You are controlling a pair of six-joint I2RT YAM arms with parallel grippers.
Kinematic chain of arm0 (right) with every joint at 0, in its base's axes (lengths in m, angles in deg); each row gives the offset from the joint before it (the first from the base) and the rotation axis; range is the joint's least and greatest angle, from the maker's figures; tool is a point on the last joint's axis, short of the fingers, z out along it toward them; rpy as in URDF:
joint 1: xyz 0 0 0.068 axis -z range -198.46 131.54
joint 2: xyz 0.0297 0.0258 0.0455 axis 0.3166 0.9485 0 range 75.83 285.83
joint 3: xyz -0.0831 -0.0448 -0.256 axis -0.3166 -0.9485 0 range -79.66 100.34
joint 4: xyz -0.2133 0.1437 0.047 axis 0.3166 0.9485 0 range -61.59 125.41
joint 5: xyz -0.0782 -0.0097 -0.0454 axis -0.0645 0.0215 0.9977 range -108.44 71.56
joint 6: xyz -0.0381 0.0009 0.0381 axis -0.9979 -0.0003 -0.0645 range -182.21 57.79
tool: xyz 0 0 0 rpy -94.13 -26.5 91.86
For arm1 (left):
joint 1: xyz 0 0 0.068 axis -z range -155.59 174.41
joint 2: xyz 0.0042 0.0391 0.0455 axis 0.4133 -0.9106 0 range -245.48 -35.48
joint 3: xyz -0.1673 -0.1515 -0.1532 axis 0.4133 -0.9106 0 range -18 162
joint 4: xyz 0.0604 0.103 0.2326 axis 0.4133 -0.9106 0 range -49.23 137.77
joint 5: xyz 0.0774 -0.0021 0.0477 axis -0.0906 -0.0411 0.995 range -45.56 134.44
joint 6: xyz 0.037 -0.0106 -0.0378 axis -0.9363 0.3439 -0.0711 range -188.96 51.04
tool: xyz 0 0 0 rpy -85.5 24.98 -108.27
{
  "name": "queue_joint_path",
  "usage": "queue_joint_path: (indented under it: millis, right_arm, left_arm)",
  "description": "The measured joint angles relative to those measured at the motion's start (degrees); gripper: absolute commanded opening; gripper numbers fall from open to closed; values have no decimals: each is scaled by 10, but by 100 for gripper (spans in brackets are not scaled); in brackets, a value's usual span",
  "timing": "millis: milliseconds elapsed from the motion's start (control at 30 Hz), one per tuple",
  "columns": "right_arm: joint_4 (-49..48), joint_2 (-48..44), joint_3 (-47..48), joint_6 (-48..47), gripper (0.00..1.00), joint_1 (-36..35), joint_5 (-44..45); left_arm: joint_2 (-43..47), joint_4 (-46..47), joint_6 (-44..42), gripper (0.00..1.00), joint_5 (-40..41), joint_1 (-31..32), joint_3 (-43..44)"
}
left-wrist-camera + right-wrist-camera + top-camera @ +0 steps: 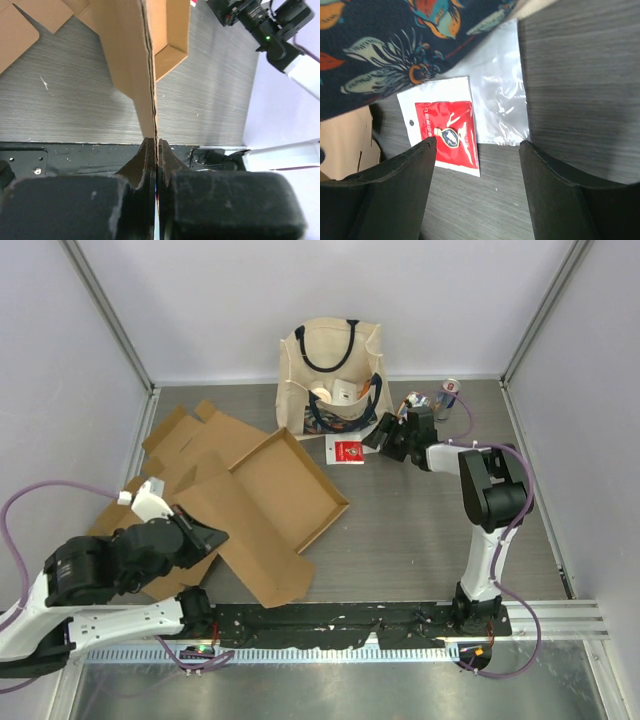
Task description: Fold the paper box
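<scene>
We judge the box light and crease-prone, best held by its flap edge, where the left end effector is clenched; the right end effector is released.

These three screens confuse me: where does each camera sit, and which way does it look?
Top external: fixed above and behind the arms, looking down on the table; both arms show.
Left wrist: on the left arm, looking past the left gripper, shut on the cardboard box, toward the right arm.
Right wrist: looking down past the open right gripper at a red packet beside the tote bag.
Shared: top and right wrist both show the packet.
</scene>
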Motion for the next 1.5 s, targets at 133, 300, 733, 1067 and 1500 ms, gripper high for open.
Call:
queue_joint_path:
  millis: [133, 300, 733, 1067, 1500]
  right_arm:
    - [3, 13, 25, -17, 72, -7, 24]
    - [11, 37, 57, -42, 61, -3, 31]
    - [84, 16, 72, -123, 58, -87, 204]
    - [205, 32, 152, -209, 56, -183, 370]
    - [213, 63, 167, -229, 56, -219, 466]
  left_arm:
    - [36, -8, 16, 0, 5, -1, -3]
    - [-6, -5, 14, 0, 6, -2, 9]
    - [-45, -2, 11, 0, 2, -1, 10]
    - [-42, -2, 10, 0, 1, -1, 10]
    - [-37, -2, 10, 0, -4, -1, 10]
